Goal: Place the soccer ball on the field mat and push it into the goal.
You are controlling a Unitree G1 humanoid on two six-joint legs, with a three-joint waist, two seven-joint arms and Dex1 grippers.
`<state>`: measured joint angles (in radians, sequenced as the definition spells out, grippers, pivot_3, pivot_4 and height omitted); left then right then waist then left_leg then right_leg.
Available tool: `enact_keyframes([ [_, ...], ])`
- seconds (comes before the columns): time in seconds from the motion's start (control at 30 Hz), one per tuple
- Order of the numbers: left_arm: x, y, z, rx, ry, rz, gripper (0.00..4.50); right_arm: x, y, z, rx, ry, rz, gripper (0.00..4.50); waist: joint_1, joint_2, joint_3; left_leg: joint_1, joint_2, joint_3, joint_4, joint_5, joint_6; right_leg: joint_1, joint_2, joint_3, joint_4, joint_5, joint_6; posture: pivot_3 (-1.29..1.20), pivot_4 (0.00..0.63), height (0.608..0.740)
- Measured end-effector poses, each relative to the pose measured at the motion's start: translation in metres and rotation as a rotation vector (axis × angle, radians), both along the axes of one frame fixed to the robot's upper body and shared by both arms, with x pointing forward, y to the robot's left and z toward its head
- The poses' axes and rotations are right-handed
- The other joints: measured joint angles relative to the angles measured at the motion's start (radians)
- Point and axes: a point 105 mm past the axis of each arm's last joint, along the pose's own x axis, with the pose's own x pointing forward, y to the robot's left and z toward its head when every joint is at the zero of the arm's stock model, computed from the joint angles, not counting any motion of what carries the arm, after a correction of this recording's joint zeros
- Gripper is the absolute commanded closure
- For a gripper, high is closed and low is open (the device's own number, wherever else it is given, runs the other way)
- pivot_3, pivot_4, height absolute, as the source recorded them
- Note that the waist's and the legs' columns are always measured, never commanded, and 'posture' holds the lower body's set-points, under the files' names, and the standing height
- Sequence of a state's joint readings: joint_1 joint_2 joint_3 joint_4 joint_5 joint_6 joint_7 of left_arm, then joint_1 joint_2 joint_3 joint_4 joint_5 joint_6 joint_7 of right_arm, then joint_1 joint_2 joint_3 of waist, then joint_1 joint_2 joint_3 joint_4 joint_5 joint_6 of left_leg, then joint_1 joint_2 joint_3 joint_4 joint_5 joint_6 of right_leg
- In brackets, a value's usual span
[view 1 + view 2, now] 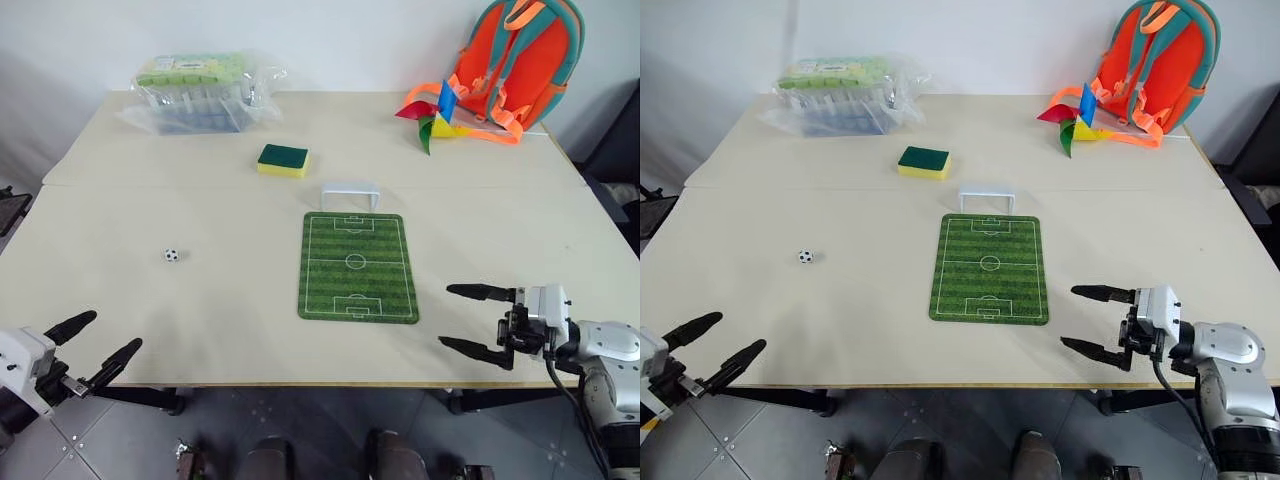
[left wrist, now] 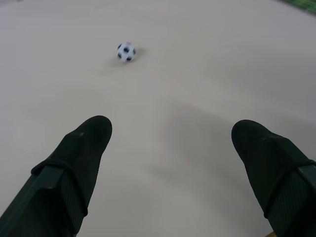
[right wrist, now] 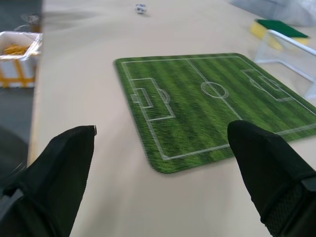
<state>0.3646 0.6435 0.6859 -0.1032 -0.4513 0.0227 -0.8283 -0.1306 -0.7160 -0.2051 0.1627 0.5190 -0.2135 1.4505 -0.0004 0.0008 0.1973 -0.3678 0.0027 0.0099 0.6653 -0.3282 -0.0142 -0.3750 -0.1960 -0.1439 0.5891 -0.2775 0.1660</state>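
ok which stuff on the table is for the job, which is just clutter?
For the job: ball, mat, goal.

Clutter: sponge, plastic pack, pinwheel, backpack.

Even, diffuse light is filling the scene; the cream table (image 1: pixel 200 300) is showing no glare and no hard-edged shadows. The soccer ball (image 2: pixel 126 52) is casting only a faint, soft shadow just beside itself on the table. In the left wrist view a broad, pale shadow is lying on the table near the ball. That ball is appearing slightly blurred. In the right wrist view the field mat (image 3: pixel 212 106) is rendering sharply, while the goal (image 3: pixel 291 59) beyond the mat is going soft.
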Motion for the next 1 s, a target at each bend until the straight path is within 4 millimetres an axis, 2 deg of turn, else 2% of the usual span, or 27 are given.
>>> enact_keyframes([
  [0.1,0.007,0.002,0.006,-0.003,-0.04,0.022,0.02,-0.003,0.003,0.001,0.012,-0.022,0.029,0.0,0.004,0.0,0.0,0.0,0.0,0.0,0.001,0.0,0.0,0.0,0.0,0.0,0.0,0.0,0.0,0.0,0.15,0.74],
  [0.17,0.006,0.005,0.003,-0.047,-0.04,0.051,0.02,-0.001,0.01,0.006,0.081,-0.034,0.022,0.0,0.003,0.0,0.0,0.0,0.0,0.0,0.0,0.0,0.0,0.0,0.0,0.0,0.0,0.0,0.0,0.0,0.15,0.74],
  [0.27,-0.002,0.015,-0.008,-0.177,-0.054,0.153,0.02,0.003,0.022,0.018,0.199,-0.055,-0.01,0.0,-0.007,0.0,0.0,0.001,0.002,0.001,0.0,-0.001,-0.001,-0.001,0.002,0.002,0.0,0.0,0.0,0.0,0.15,0.74],
  [0.4,-0.021,0.037,-0.024,-0.249,-0.078,0.338,0.02,0.004,0.036,0.036,0.287,-0.094,-0.023,0.0,0.0,0.0,0.0,0.001,0.004,0.002,0.001,-0.002,-0.002,-0.001,0.004,0.003,0.0,0.0,0.0,0.0,0.15,0.74],
  [0.5,-0.028,0.039,-0.031,-0.268,-0.09,0.386,0.02,0.006,0.04,0.039,0.322,-0.113,-0.038,0.0,0.015,-0.002,-0.001,0.0,0.004,0.002,0.003,-0.003,-0.001,-0.001,0.004,0.003,0.0,0.0,-0.001,0.0,0.15,0.74],
  [0.57,-0.024,0.035,-0.029,-0.284,-0.112,0.382,0.02,0.006,0.042,0.039,0.319,-0.129,-0.045,0.0,0.026,-0.002,-0.001,0.0,0.004,0.002,0.004,-0.003,-0.001,-0.001,0.004,0.003,0.0,0.001,-0.001,0.0,0.15,0.74],
  [0.67,-0.001,0.023,-0.015,-0.292,-0.175,0.341,0.02,0.007,0.041,0.04,0.311,-0.147,-0.048,0.0,0.034,-0.003,-0.001,0.0,0.005,0.002,0.006,-0.003,-0.001,-0.001,0.005,0.003,0.001,0.001,-0.001,0.0,0.15,0.74],
  [0.77,0.04,0.008,0.012,-0.303,-0.262,0.271,0.02,0.009,0.039,0.039,0.312,-0.143,-0.054,0.0,0.037,-0.003,-0.001,-0.002,0.01,0.003,0.011,-0.005,-0.003,-0.001,0.011,0.005,0.001,0.003,-0.004,0.0,0.15,0.74],
  [0.83,0.066,-0.001,0.021,-0.31,-0.272,0.249,0.02,0.01,0.036,0.039,0.319,-0.14,-0.06,0.0,0.029,-0.003,-0.001,-0.001,0.01,0.004,0.012,-0.006,-0.003,-0.001,0.012,0.006,0.002,0.003,-0.004,0.0,0.15,0.74],
  [0.93,0.1,-0.016,0.022,-0.336,-0.239,0.225,0.02,0.01,0.034,0.041,0.342,-0.124,-0.063,0.0,0.02,-0.003,-0.001,0.0,0.011,0.007,0.012,-0.006,-0.003,-0.002,0.013,0.008,0.002,0.003,-0.004,0.0,0.15,0.74],
  [1.0,0.115,-0.026,0.018,-0.346,-0.204,0.201,0.02,0.01,0.033,0.042,0.354,-0.114,-0.067,0.0,0.011,-0.003,-0.001,0.0,0.011,0.008,0.012,-0.006,-0.003,-0.002,0.013,0.009,0.002,0.003,-0.004,0.0,0.15,0.74],
])
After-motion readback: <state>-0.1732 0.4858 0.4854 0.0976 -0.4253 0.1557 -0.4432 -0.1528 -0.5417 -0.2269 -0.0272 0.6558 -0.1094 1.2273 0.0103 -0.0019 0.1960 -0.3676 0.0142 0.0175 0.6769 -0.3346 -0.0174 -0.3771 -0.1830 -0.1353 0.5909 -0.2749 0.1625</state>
